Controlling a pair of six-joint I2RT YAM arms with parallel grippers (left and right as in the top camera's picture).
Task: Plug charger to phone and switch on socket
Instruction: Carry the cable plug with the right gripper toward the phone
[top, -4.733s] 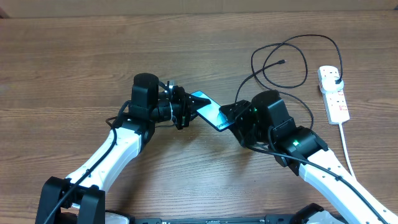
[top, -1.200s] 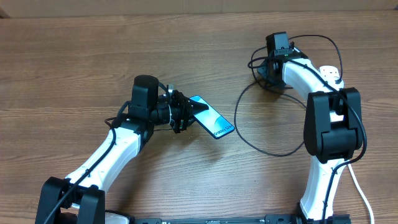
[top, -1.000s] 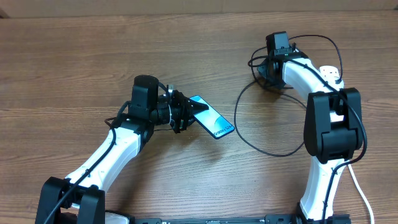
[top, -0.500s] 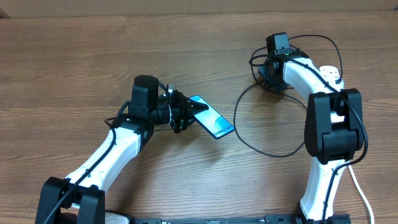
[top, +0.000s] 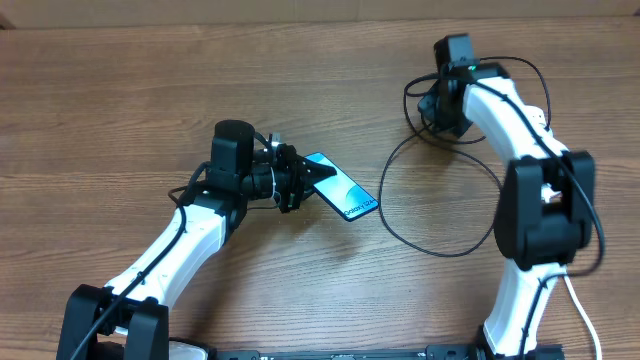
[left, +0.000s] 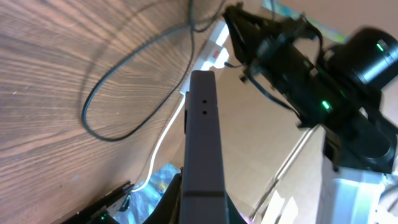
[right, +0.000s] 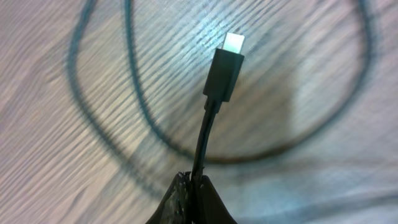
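Left gripper (top: 303, 181): fingers clamped on 1 end of the phone (top: 342, 198). The phone juts out ahead of the fingertips toward the right arm (top: 505, 112), teal screen up and tilted. Its dark text sits at the end far from the gripper. In the left wrist view the phone (left: 201, 143) is edge-on, straight ahead of the jaws, with 2 small holes near the free end. It appears raised off the table (top: 120, 100).

Right gripper (top: 441, 106): fingers pressed together on the charger (top: 381, 196), pinching the thin black cable just behind the connector (right: 222, 74). In the right wrist view the connector stands just ahead of the fingertips, metal tip bare, above the wood and touching nothing. The rest of the cable lies in several loops on the table, around and under this gripper and between the 2 arms.

Connector and phone are well apart, not joined.

Socket (left: 216, 40): in the left wrist view it lies beyond the phone's free end, white with a red switch, and a white cord (left: 163, 134) trails from it. In the overhead view it is mostly hidden under the right arm.
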